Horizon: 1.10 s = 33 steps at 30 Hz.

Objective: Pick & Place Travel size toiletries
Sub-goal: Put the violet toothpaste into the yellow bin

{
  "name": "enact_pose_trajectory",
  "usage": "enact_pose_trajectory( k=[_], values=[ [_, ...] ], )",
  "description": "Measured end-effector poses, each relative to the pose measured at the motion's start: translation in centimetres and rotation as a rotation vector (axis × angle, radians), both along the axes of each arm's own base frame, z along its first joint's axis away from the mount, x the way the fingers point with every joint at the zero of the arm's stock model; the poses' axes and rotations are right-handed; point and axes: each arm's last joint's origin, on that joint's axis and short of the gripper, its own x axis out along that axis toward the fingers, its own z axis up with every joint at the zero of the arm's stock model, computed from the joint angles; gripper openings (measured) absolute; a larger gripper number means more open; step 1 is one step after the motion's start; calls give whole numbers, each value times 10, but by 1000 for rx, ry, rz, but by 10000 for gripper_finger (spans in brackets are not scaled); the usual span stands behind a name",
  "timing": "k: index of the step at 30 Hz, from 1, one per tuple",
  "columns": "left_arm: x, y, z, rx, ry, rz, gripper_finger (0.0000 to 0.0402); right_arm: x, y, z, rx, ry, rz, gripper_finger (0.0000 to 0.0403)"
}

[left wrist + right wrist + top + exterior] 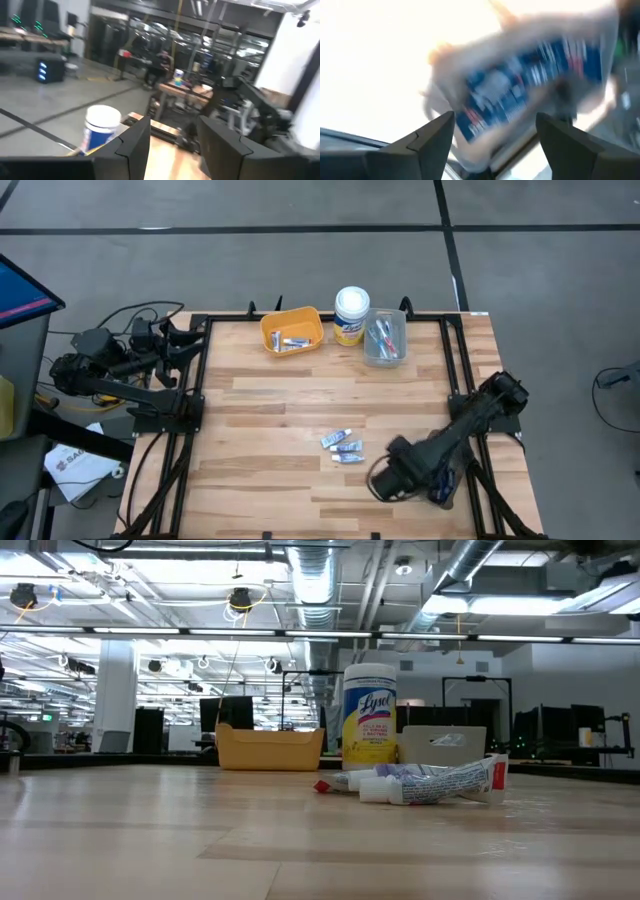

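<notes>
Three small white-and-blue tubes (pixel 342 445) lie flat in a loose pile on the wooden table, right of centre; the low view shows the tubes (pixel 425 782) with a red tip and white caps. My right gripper (pixel 385 472) hovers just to their near right, open; in its wrist view the fingers (pixel 495 145) frame a blurred white-and-blue packet. More tubes rest inside the yellow bin (pixel 291 328) at the far edge. My left gripper (pixel 185 332), open (pixel 172 145), waits off the table's far left corner.
A white-lidded yellow canister (pixel 351 315) stands upright between the yellow bin and the clear container; it also shows in the low view, canister (pixel 370 725). Black frame rails (pixel 195 380) run along the table's left and right sides. Bare wood (pixel 260 430) spreads left of the pile.
</notes>
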Motion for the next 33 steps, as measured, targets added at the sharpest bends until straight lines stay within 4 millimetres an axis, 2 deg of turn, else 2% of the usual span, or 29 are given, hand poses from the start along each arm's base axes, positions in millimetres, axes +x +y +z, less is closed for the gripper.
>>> enact_pose_trajectory(
  k=[3, 6, 10, 13, 19, 23, 27, 33],
  values=[
    [-9, 3, 0, 30, -8, 55, 159, 21, -13, 19, -6, -154, 125, 272],
    [-20, 5, -4, 52, -11, 96, 159, 48, -34, 28, -29, -323, 240, 269],
    [-29, 7, -24, 39, -29, 91, 159, 85, -67, 27, -29, -504, 435, 269],
    [-29, 7, -45, 6, -29, 86, 159, 106, -89, 22, -25, -567, 614, 269],
    [-14, 4, -91, -16, 24, 64, 159, 123, -127, 24, -53, -582, 972, 267],
    [5, 0, -115, -39, 87, 19, 159, 125, -143, 24, -41, -566, 1073, 255],
    [20, -4, -135, -81, 120, -32, 159, 130, -144, 16, -9, -575, 1117, 238],
    [27, -6, -142, -109, 86, -60, 159, 132, -133, -26, 102, -477, 1177, 211]
  ],
)
